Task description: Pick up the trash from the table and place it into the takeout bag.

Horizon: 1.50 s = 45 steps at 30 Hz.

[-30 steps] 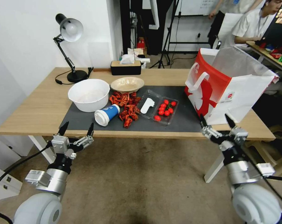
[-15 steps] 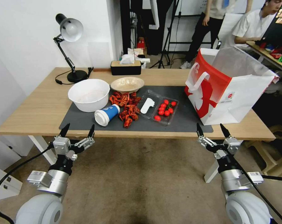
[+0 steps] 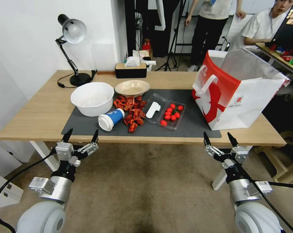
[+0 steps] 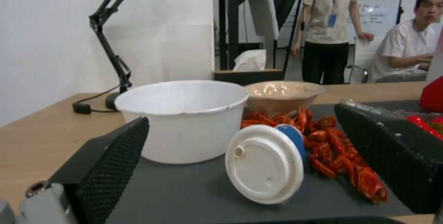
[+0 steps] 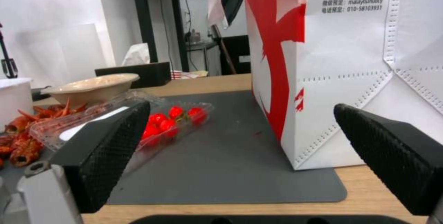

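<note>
Since the earlier frames, the right gripper (image 3: 218, 139) has been lowered in front of the takeout bag (image 3: 237, 90) to a spot still higher than the table (image 3: 39, 113) top, while the left gripper (image 3: 81, 135) has stayed almost where it was; a standing person behind has also walked across.

From the head view, both grippers are seen held with fingers spread wide, gripping nothing, in front of the near table edge. On the dark grey mat (image 3: 191, 119) are set a white bowl (image 3: 92, 98), a beige bowl (image 3: 132, 87), a pile of red crayfish shells (image 3: 131, 110), a blue-white lidded cup (image 3: 111, 119) lying on its side, and a clear tray of cherry tomatoes (image 3: 172, 114). The bag is stood upright at the mat's right end.

From the left wrist view, the lidded cup (image 4: 268, 163) is framed between the parted fingers (image 4: 110, 168), its lid facing the camera.

From the right wrist view, the bag (image 5: 351, 61) and the tomato tray (image 5: 175, 120) are seen between the open fingers (image 5: 392, 154).
</note>
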Tool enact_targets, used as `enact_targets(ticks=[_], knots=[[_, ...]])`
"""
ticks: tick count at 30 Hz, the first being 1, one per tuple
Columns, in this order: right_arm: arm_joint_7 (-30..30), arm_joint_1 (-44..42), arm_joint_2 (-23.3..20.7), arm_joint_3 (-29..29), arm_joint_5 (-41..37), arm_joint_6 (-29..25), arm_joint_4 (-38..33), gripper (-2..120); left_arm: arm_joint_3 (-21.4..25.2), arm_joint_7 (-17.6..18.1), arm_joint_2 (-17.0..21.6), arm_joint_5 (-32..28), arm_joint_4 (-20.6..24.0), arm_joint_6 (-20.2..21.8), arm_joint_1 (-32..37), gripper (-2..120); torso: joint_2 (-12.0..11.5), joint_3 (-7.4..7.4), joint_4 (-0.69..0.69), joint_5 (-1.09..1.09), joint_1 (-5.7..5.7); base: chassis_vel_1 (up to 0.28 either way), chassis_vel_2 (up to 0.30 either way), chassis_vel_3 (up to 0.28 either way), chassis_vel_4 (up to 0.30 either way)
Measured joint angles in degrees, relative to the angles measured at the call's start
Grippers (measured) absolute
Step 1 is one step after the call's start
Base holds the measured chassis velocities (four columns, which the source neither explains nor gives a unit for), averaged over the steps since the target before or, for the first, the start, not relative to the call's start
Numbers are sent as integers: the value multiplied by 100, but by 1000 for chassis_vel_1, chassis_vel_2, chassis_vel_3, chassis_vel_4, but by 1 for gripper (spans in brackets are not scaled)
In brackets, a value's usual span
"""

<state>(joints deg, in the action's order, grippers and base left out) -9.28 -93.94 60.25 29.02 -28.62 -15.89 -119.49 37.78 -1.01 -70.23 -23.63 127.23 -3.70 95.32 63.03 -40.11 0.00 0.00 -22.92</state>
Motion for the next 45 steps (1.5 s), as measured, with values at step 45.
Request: enact_targets(ticks=[45], knots=[[-114,345,-442,-620,45,550,-140,100,-2520,867,4240,-2699,-282,2127,-3666,100,-1,0,1,-2,0,0,0,0,0]])
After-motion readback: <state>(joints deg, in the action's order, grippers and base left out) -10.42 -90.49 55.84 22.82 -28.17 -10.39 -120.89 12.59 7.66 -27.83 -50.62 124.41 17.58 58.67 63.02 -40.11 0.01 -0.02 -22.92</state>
